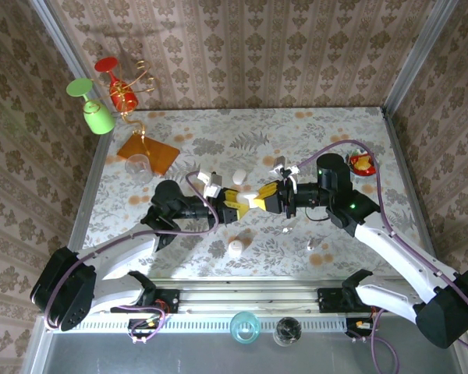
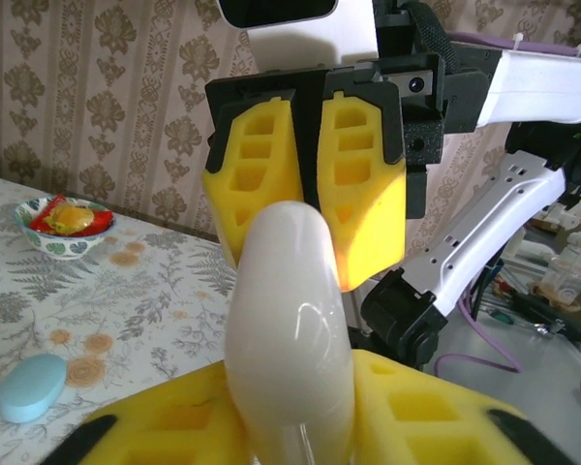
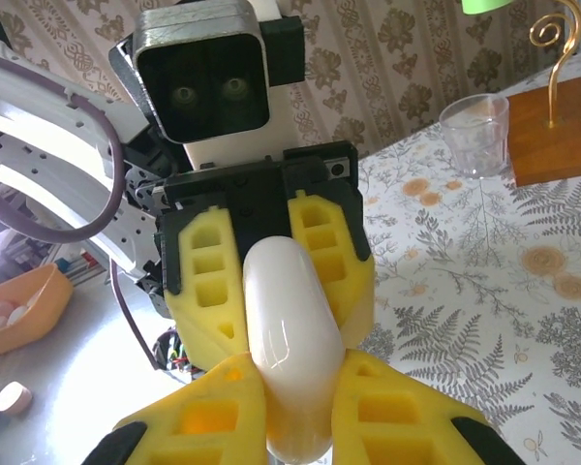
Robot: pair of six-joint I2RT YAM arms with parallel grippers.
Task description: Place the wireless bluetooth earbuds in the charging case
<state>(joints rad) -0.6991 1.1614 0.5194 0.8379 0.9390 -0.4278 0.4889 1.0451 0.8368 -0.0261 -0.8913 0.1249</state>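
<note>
At the far right of the table (image 1: 179, 128) a small patterned bowl (image 1: 361, 164) holds red and yellow wrapped pieces. A clear plastic cup (image 1: 138, 166) stands at the far left beside an orange board (image 1: 157, 153). Off the near edge are a teal cup (image 1: 245, 327) and a dark jar (image 1: 287, 331).

Three pebble-like cases show. One white charging case (image 3: 290, 349) is held mid-table above the surface. The left gripper (image 1: 232, 206) is clamped on one end and the right gripper (image 1: 257, 199) is closed around the other. A second white case (image 1: 235, 248) lies near, in front of them. A pale blue case (image 2: 29, 387) lies just far of the grippers.

The earbuds (image 1: 312, 245) lie loose on the table. One tiny whitish bit is by the right forearm, and a small whitish cluster (image 1: 279, 164) is on the near side of the right gripper. Their exact count cannot be told.
</note>
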